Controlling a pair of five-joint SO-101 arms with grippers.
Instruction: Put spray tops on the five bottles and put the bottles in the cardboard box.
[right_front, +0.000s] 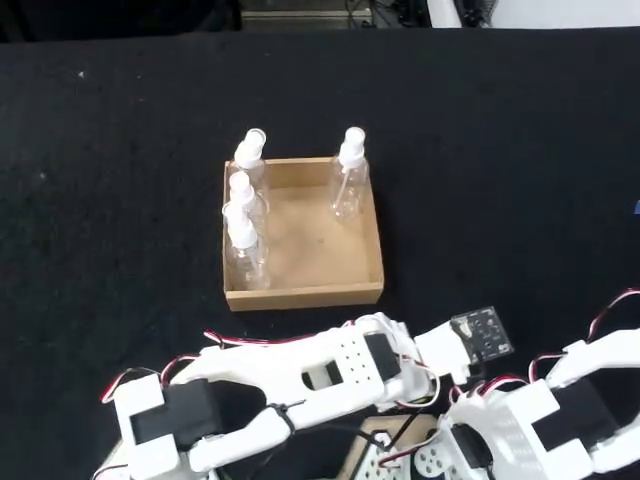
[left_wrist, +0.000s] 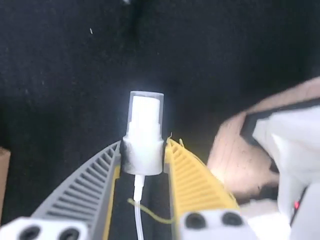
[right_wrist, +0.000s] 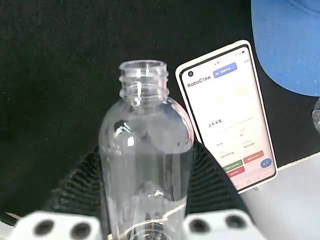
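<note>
Brown cardboard box (right_front: 300, 295) sits in the middle of the black worktop (right_front: 520, 180). Four bottles with white spray tops stand inside it. Three are in a row along the box's left wall: the far bottle (right_front: 250, 165), the middle bottle (right_front: 245, 205) and the near bottle (right_front: 243, 250). The fourth bottle (right_front: 348, 185) stands in the far right corner of the box.

The left gripper (left_wrist: 143, 152) is squeezed tight on a loose spray top (left_wrist: 145, 120). The top lies on its side, and its thin tube trails back between the grey and yellow jaws.

The right gripper (right_wrist: 145, 160) presses its black jaws on both sides of the fifth bottle (right_wrist: 145, 120). This bottle is clear and tipped on its side, with an open neck. A phone (right_wrist: 227, 115) with a lit screen lies just beside it, near a blue thing (right_wrist: 290, 45).
</note>
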